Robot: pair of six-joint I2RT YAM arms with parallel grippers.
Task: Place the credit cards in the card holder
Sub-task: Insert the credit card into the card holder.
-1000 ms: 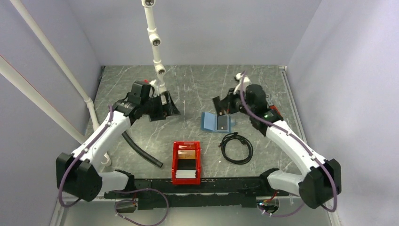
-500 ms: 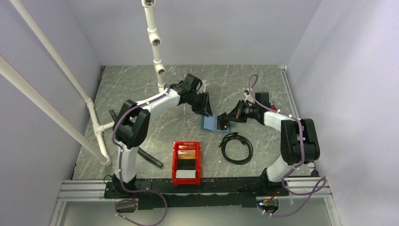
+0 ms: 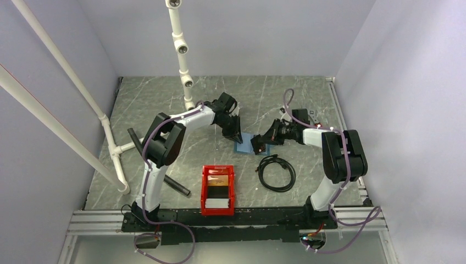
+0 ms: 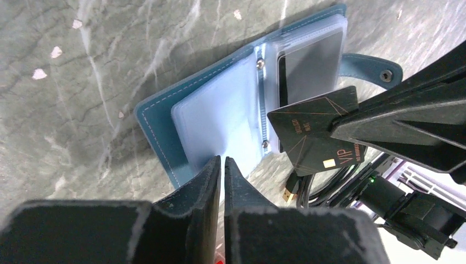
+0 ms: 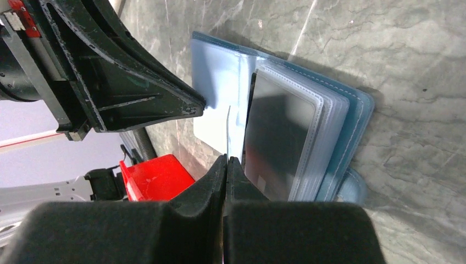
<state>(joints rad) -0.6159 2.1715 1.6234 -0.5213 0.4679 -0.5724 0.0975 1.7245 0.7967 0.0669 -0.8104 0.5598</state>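
Note:
The blue card holder (image 3: 244, 144) (image 4: 159, 126) (image 5: 340, 126) lies open on the table. A dark card sits inside its right sleeve (image 4: 310, 66). My left gripper (image 3: 236, 137) (image 4: 222, 160) has closed to a thin slit on the near edge of the left clear sleeve. My right gripper (image 3: 258, 144) (image 5: 226, 159) is shut on a black credit card marked VIP (image 4: 316, 126). That card is edge-on in its own view and hovers over the holder's spine. More credit cards, an orange-gold one (image 3: 218, 180) and a whitish stack (image 3: 217, 203), lie in the red bin.
The red bin (image 3: 204, 190) stands near the front centre. A coiled black cable (image 3: 276, 171) lies right of it, close to the holder. A black hose (image 3: 165, 179) lies front left. A white pipe frame (image 3: 181, 49) rises at the back and left.
My left gripper has swung from the back left over to the card holder and closed its jaws. My right gripper has brought the black card down over the holder.

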